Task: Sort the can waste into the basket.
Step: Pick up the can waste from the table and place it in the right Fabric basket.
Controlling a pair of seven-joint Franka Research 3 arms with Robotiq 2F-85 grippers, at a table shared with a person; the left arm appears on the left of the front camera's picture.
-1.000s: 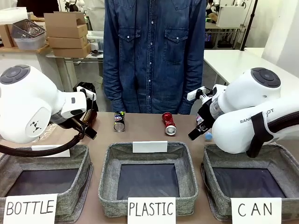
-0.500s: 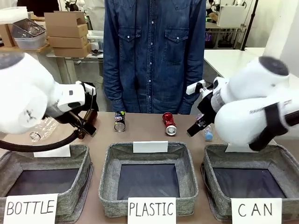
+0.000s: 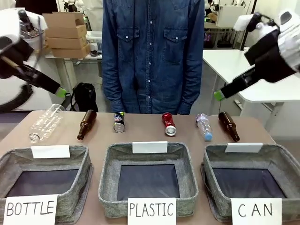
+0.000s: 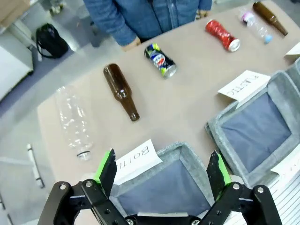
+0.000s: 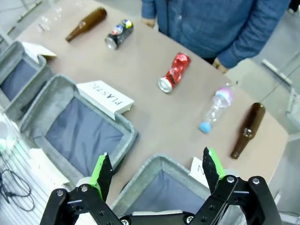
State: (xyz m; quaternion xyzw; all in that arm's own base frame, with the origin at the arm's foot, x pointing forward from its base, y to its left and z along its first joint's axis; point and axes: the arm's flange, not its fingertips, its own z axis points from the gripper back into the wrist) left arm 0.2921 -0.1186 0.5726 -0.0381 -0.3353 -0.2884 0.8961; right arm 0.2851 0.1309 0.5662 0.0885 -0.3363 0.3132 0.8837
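Observation:
Two dented cans lie on the far part of the table in front of the person: a red can (image 3: 169,123) (image 4: 222,34) (image 5: 174,71) and a dark can with coloured marks (image 3: 120,122) (image 4: 160,60) (image 5: 119,33). The grey basket signed CAN (image 3: 209,180) (image 5: 140,176) stands at the near right, with nothing in it. My left gripper (image 3: 61,90) (image 4: 161,164) is raised high at the left, open, over the BOTTLE bin. High at the right, my right gripper (image 3: 219,95) (image 5: 157,163) also stands open and holds nothing, above the CAN basket's far edge.
Brown glass bottles (image 3: 86,123) (image 3: 228,125) and clear plastic bottles (image 3: 45,123) (image 3: 204,126) lie in the same row as the cans. Bins signed PLASTIC (image 3: 107,180) and BOTTLE (image 3: 84,173) stand near the front. A person in a denim shirt (image 3: 152,51) stands at the far edge.
Both arms have lifted from low over the table's far row to high at the sides, uncovering the bottles at each end. The cans have not moved.

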